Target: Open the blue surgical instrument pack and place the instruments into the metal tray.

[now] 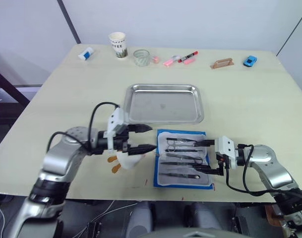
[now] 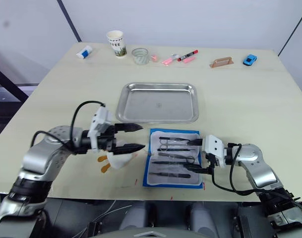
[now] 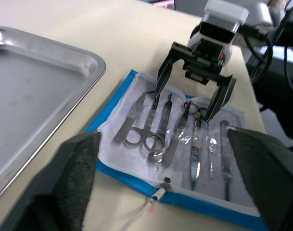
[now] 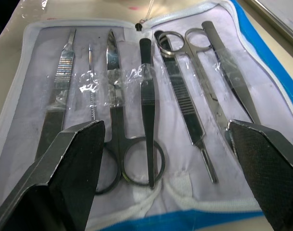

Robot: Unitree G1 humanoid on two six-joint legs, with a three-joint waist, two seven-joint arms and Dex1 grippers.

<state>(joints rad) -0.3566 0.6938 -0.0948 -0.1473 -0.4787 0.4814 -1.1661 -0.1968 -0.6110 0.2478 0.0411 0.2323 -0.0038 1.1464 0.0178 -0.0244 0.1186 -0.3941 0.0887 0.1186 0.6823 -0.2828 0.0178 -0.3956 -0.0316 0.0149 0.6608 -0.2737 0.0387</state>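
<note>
The blue surgical instrument pack [image 1: 159,171] lies unfolded near the table's front edge, its pale lining facing up. Several instruments [image 1: 183,157] sit in its pockets: ring-handled scissors, forceps and tweezers [image 4: 146,96]. The metal tray [image 1: 163,104] stands just behind the pack, with nothing in it. My left gripper [image 1: 152,137] is open just left of the pack, its fingers pointing at it. My right gripper [image 1: 197,156] is open over the pack's right side, its fingers spanning the instruments without holding any; the left wrist view also catches the right gripper [image 3: 184,109].
A white and orange object [image 1: 125,159] lies under my left gripper. Along the far edge stand a paper cup [image 1: 118,44], a glass [image 1: 141,57], pink and red markers [image 1: 180,60], a tan block [image 1: 222,63], a blue toy car [image 1: 249,61] and a small white item [image 1: 86,53].
</note>
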